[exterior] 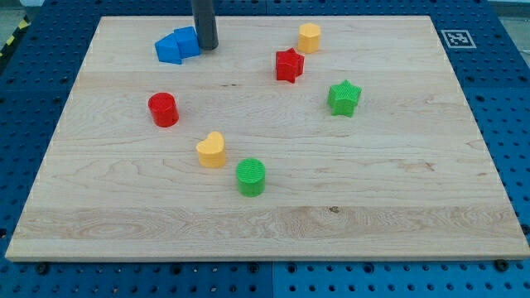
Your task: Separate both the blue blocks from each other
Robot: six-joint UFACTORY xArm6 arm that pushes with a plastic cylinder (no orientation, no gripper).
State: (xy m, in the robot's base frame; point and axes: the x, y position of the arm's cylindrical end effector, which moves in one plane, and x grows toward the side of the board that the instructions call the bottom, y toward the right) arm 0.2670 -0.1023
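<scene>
Camera view has the arm's tip [205, 46] parked at the far left, touching the right side of the two blue blocks [177, 45] — they sit pressed together, so it looks lined up to split them. No jaws here, just a rod.

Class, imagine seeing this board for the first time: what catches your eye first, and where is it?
The two blue blocks pressed together near the view's top left, with my tip at their right edge. Next, the red star-shaped block beside the orange hexagonal block, top centre.
</scene>
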